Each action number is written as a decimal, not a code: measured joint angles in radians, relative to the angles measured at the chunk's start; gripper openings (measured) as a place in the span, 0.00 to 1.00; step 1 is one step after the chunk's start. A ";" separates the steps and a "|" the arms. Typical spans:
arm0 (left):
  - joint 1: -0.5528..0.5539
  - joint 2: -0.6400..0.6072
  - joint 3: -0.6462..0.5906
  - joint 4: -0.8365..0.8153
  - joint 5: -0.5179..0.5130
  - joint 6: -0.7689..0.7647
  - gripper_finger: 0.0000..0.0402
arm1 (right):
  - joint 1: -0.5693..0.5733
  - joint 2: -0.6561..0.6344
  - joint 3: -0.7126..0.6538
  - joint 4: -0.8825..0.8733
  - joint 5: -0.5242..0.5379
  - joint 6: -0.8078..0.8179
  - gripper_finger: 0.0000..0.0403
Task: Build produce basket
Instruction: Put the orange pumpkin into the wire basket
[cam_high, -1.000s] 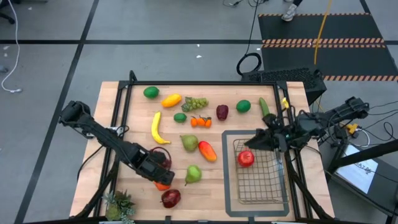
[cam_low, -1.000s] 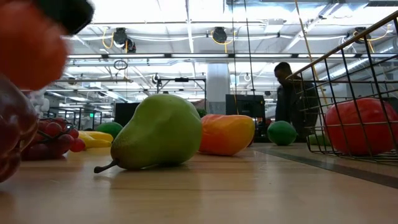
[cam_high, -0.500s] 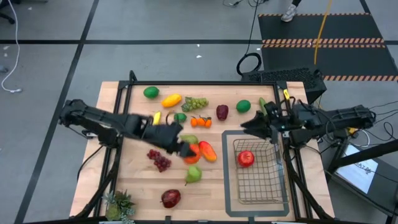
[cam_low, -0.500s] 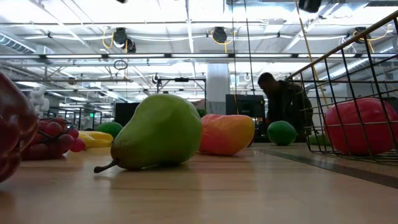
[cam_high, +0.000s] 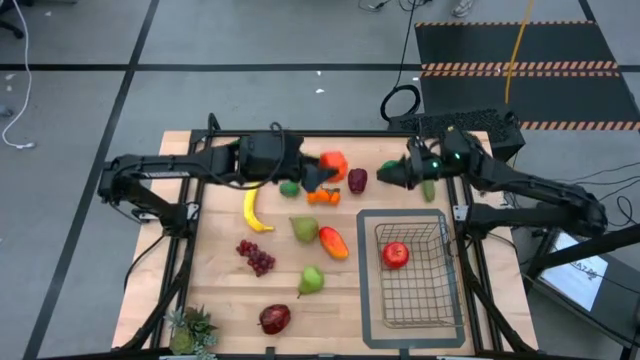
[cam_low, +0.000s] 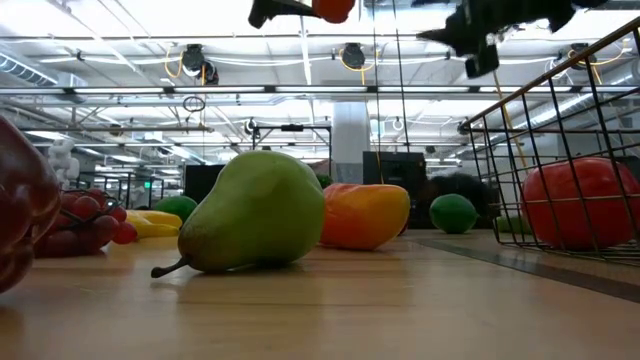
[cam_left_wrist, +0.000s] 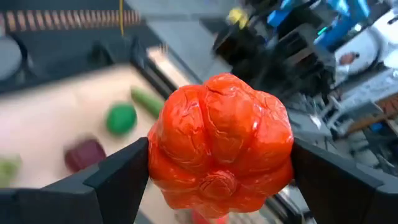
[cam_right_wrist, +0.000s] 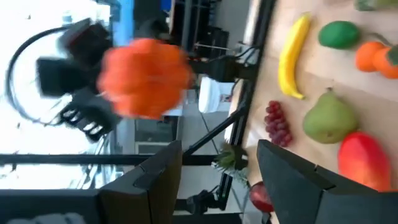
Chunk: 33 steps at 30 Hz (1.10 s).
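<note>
Grey floor marked with black tape lines surrounds a pale wooden table (cam_high: 215, 290) in the high view. Over the table's far middle, the left gripper (cam_high: 322, 172) is clamped on a bumpy orange-red toy pumpkin-like fruit (cam_high: 334, 163), held above the surface. The right gripper (cam_high: 388, 175) points toward it from the far right, its fingers parted halfway with nothing between them. On the wood lie a yellow toy banana (cam_high: 252, 206), a bunch of dark red toy grapes (cam_high: 256, 257), two green toy pears (cam_high: 305, 229), a red-and-yellow toy mango (cam_high: 333, 241), a dark red toy apple (cam_high: 274, 319) and a spiky green potted plant (cam_high: 191, 329) at the near left corner. The rectangular dark wire-mesh basket (cam_high: 419, 295) stands at the near right on a flat grey tray (cam_high: 366, 300), holding one red toy apple (cam_high: 395, 254).

From table height, the nearest pear (cam_low: 258, 211) lies on its side with the mango (cam_low: 364, 215) behind it; the basket (cam_low: 540, 170) rises on the right with the red apple (cam_low: 581, 203) inside. Both grippers hang high, the left one's orange fruit (cam_low: 332, 9) at the top edge.

Through the left wrist camera, the orange-red fruit (cam_left_wrist: 221, 144) fills the middle, pinched between the two dark fingers (cam_left_wrist: 115, 180).

Through the right wrist camera, that arm's own fingers (cam_right_wrist: 155, 174) stand apart and empty, with the orange fruit (cam_right_wrist: 145, 78) farther off in the other gripper, and the banana (cam_right_wrist: 292, 55), grapes (cam_right_wrist: 277, 123) and a pear (cam_right_wrist: 330, 117) on the table.
</note>
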 joint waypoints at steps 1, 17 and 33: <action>0.014 -0.001 0.000 0.009 -0.007 0.017 0.89 | -0.029 0.012 0.000 0.010 -0.038 0.003 0.50; 0.062 0.000 0.000 -0.002 -0.058 0.397 0.89 | -0.056 0.166 0.312 -0.028 0.086 -0.003 0.60; 0.082 0.020 -0.005 -0.023 -0.067 0.758 0.89 | -0.015 0.416 0.728 -0.524 0.248 -0.228 0.60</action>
